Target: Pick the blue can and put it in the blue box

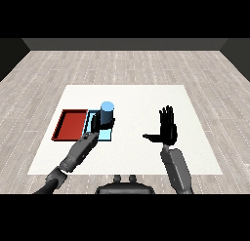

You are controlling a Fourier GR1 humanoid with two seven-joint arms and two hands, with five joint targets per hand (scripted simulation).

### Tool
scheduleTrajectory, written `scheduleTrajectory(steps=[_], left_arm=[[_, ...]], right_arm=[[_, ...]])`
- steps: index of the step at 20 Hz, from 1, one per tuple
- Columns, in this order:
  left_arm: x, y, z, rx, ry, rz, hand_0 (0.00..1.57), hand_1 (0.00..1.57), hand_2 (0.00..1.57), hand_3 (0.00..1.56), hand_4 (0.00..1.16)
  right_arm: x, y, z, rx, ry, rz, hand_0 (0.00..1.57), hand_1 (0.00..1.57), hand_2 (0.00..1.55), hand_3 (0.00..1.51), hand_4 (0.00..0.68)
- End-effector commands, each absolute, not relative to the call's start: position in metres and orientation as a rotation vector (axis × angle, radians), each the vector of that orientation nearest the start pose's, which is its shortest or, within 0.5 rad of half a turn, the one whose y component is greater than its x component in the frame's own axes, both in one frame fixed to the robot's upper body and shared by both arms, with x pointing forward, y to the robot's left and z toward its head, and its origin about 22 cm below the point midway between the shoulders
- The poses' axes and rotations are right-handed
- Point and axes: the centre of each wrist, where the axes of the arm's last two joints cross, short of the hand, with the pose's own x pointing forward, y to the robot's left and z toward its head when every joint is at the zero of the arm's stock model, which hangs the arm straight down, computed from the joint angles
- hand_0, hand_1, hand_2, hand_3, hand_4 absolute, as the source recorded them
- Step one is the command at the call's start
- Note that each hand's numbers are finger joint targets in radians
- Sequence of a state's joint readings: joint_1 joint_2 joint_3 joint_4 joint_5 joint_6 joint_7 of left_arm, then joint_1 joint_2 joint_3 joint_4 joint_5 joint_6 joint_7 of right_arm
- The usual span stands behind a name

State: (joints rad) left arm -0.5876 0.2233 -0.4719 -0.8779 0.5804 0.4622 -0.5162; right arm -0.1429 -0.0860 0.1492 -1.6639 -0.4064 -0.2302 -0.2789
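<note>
— Where is the blue can at this moment?

— Upright, above the light blue tray, with the left hand wrapped round its lower part. Only the can's pale blue top and upper wall show above the black fingers.

— Does it stand on the tray's floor?

— I cannot tell; the hand hides the bottom of the can.

— And the fingers of that hand?

— Curled round the can, clasping it (the left forearm runs up to it from the view's lower left corner).

— What about the other hand?

— The right hand is well apart from the trays, over the right half of the white table. Its fingers are straight and point away from the robot, the thumb sticks out toward the left, and it holds nothing.

— The second tray?

— The red tray lies just beside the light blue one, on its left, their sides touching or nearly so.
</note>
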Motion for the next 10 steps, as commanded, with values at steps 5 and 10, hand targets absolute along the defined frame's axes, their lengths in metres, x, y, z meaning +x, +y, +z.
scheduleTrajectory(steps=[5,10], left_arm=[[0.361,0.230,-0.023,0.435,-1.597,-0.154,1.57,1.57,1.57,1.49,1.09],[0.389,0.224,-0.022,0.559,-1.362,-0.217,1.57,1.57,1.52,1.40,1.00]], right_arm=[[0.256,-0.215,0.048,0.247,-1.933,-0.353,0.00,0.00,0.00,0.00,0.000],[0.259,-0.212,0.041,0.257,-1.930,-0.377,0.00,0.00,0.00,0.00,0.000]])
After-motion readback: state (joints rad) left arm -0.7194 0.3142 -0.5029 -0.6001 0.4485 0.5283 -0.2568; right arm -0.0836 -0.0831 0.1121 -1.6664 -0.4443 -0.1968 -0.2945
